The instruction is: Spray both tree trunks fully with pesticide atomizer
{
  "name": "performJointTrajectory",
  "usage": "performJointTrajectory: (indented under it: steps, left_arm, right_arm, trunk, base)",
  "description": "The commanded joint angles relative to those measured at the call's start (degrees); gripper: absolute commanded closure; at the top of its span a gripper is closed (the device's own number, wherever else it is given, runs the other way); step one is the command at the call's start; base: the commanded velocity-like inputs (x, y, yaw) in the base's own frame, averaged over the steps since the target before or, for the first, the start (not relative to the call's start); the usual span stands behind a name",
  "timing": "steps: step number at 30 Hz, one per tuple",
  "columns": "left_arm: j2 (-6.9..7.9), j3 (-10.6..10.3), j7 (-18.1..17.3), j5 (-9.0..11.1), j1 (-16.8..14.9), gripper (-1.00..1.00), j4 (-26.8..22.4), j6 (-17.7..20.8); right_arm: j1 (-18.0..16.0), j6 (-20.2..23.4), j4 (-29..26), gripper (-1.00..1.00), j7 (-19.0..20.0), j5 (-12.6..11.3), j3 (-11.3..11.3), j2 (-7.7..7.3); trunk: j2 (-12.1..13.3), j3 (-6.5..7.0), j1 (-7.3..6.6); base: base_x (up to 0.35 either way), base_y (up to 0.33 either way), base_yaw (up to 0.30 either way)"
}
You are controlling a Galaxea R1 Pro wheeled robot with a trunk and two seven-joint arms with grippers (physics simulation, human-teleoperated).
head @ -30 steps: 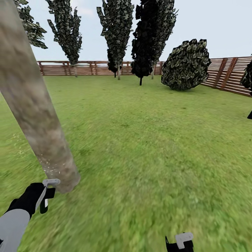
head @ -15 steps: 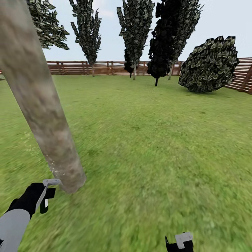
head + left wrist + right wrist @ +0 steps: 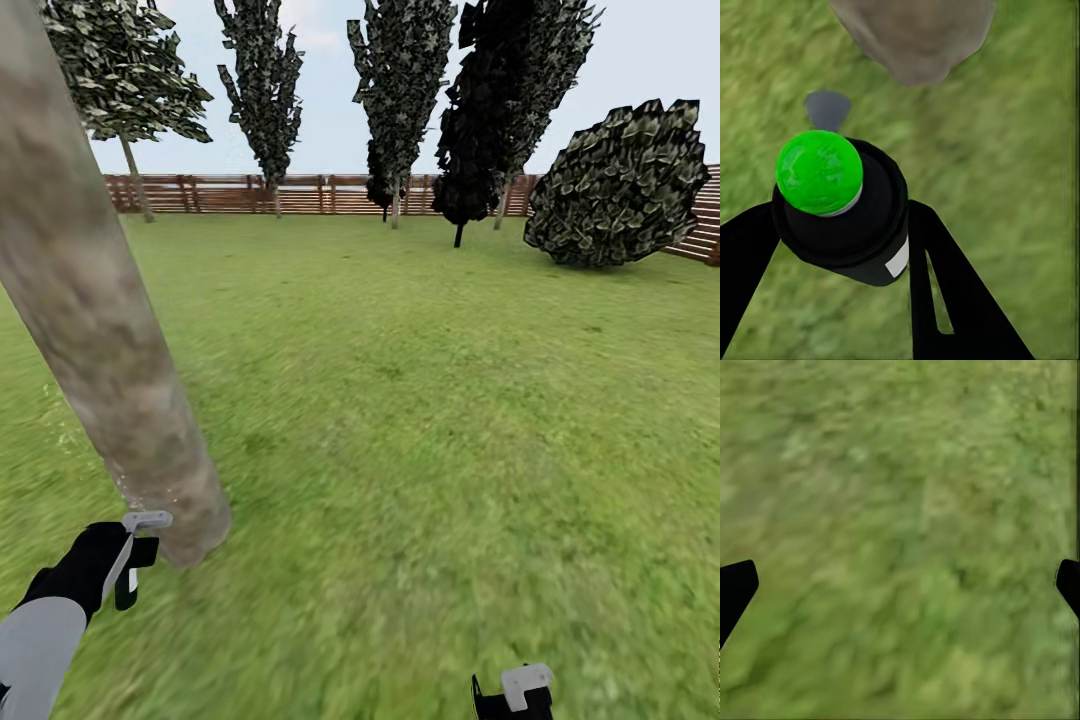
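Observation:
A dark pesticide atomizer point(image 3: 859, 236) with a white label and a bright green top sits between the black fingers of my left gripper point(image 3: 840, 251), which is shut on it. In the head view my left gripper point(image 3: 128, 570) hangs low beside the base of a thick, mottled beige-grey tree trunk point(image 3: 100, 330) that leans across the left of the picture. Fine white pesticide point(image 3: 140, 492) speckles the trunk near its foot. The trunk's base point(image 3: 915, 37) lies just ahead of the bottle. My right gripper point(image 3: 900, 592) is open over bare grass and shows at the bottom edge point(image 3: 515, 692).
Green lawn point(image 3: 430, 400) stretches to a brown slat fence point(image 3: 300, 195). A second pale-trunked tree point(image 3: 130, 160) stands far left by the fence, with more tall trees point(image 3: 400, 90), a near-black tree point(image 3: 480, 120) and a round bush point(image 3: 625, 185) at the back right.
The whole picture has shifted: the far trees and bush slid right and a tree by the fence came into view, so the camera turned. Both arms hold the same place in the picture.

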Motion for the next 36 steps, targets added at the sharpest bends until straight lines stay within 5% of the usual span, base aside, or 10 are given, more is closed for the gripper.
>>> performJointTrajectory:
  steps: [1, 18, 28, 31, 34, 36]
  left_arm:
    - [-0.04, 0.25, -0.21, -0.47, -0.04, 1.0, -0.1, 0.28]
    - [-0.01, 0.3, -0.15, -0.49, -0.04, 1.0, -0.22, 0.28]
    - [-0.09, 0.6, -1.27, -0.19, -0.88, 1.0, -2.93, 1.19]
    - [-1.4, 0.21, -2.51, -0.26, -2.39, 1.0, -5.95, 1.57]
    - [-4.41, -0.09, -2.88, -0.55, -5.11, 1.0, -6.44, 3.97]
    - [-5.56, -2.32, -4.48, -0.59, -7.14, 1.0, -6.5, 6.11]
  right_arm:
    - [-0.05, -0.1, 0.1, -1.0, -0.39, 0.61, -0.25, -0.01]
    - [-0.05, -0.05, 0.1, -1.0, -0.33, 0.61, -0.18, -0.01]
    - [-0.05, -0.13, 0.1, -1.0, -0.42, 0.61, -0.24, -0.06]
    - [-0.05, -0.14, 0.1, -1.0, -0.42, 0.61, -0.25, -0.11]
    - [-0.05, -0.14, 0.1, -1.0, -0.42, 0.61, -0.25, -0.96]
    - [-0.05, -0.14, 0.1, -1.0, -0.42, 0.61, -0.25, -1.17]
  trunk:
    - [-0.02, -0.05, 0.0]
    - [-0.02, -0.05, 0.0]
    - [-0.02, -0.05, 0.0]
    - [-0.02, -0.05, 0.0]
    - [-0.02, -0.05, 0.0]
    - [-0.02, -0.05, 0.0]
  base:
    - [0.072, -0.267, 0.145]
    - [0.032, -0.273, 0.27]
    - [0.013, -0.022, 0.261]
    - [0.0, 0.0, 0.038]
    - [0.0, 0.0, 0.004]
    - [0.0, 0.0, 0.0]
